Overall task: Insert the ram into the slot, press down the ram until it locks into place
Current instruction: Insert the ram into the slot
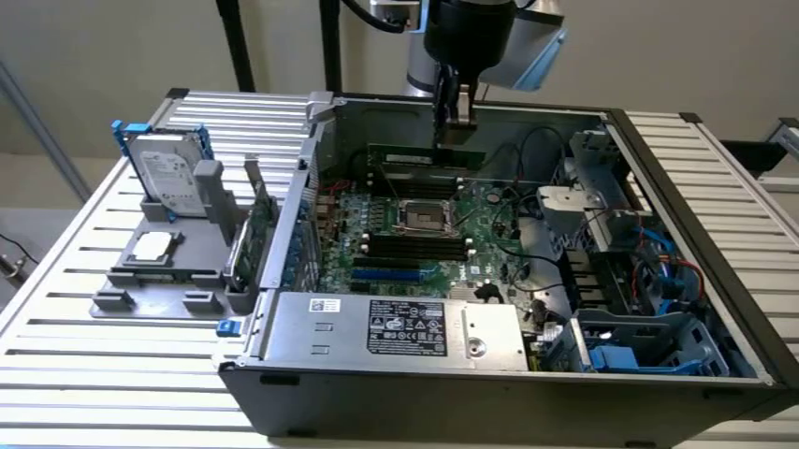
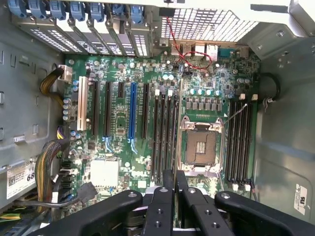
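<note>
The ram (image 1: 425, 155) is a long green stick hanging level inside the open computer case, over the far end of the motherboard (image 1: 481, 238). My gripper (image 1: 456, 120) comes down from above and is shut on the ram's top edge near its right end. Black memory slots (image 1: 413, 248) lie in a parallel group on the near side of the processor socket; another group sits beneath the ram. In the wrist view the fingers (image 2: 168, 196) stand close together, above the board, with one slot group (image 2: 165, 137) and a second group (image 2: 241, 142) on either side of the socket.
The square processor socket (image 1: 422, 217) (image 2: 201, 147) sits mid-board. A blue connector strip (image 1: 389, 275) (image 2: 132, 110) lies beside the slots. The power supply (image 1: 399, 327) fills the case front; drive cages and cables (image 1: 624, 271) crowd the exterior view's right. A hard drive (image 1: 168, 178) stands outside.
</note>
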Robot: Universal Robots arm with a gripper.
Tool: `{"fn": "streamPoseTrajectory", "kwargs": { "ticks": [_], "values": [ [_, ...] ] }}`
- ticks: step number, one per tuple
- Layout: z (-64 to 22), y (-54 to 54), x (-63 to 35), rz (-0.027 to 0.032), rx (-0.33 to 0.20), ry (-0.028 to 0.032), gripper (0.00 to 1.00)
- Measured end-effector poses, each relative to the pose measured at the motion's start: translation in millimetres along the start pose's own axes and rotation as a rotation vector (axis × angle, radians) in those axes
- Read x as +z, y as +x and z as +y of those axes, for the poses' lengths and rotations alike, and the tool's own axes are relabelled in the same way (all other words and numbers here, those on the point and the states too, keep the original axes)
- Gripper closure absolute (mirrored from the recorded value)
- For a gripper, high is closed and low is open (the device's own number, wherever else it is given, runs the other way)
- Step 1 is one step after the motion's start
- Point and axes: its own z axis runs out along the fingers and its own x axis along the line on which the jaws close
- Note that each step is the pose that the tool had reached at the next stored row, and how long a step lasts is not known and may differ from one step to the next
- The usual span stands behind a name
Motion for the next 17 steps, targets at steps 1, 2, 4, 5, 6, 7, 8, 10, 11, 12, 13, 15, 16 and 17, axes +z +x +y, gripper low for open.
{"fn": "streamPoseTrajectory", "kwargs": {
  "ticks": [1, 2, 4, 5, 6, 7, 8, 10, 11, 12, 13, 15, 16, 17],
  "values": [
    [-0.1, 0.1, 1.9, 0.0, 0.0, 0.0, 0.87],
    [-0.1, 0.1, 3.7, 0.0, -0.001, 0.0, 0.87],
    [-0.3, 0.2, 7.3, 0.0, -0.002, 0.0, 0.87],
    [-0.3, 0.2, 9.2, 0.0001, -0.004, 0.0, 0.87],
    [-0.4, 0.3, 11.1, 0.0001, -0.006, 0.0, 0.87],
    [-0.5, 0.3, 12.8, 0.0003, -0.007, -0.0001, 0.87],
    [-0.5, 0.4, 14.6, 0.0004, -0.009, -0.0002, 0.87],
    [-0.6, 0.6, 18.4, 0.0003, -0.012, -0.0001, 0.87],
    [-0.7, 0.8, 20.1, 0.0004, -0.013, -0.0002, 0.87],
    [-0.8, 1.1, 21.9, 0.0004, -0.014, -0.0001, 0.87],
    [-1.0, 1.5, 23.7, 0.0006, -0.015, -0.0002, 0.87],
    [-1.2, 2.4, 27.3, 0.0006, -0.017, -0.0002, 0.87],
    [-1.3, 3.0, 29.2, 0.0006, -0.017, -0.0002, 0.87],
    [-1.4, 3.6, 31.0, 0.0006, -0.018, -0.0002, 0.87]
  ]
}}
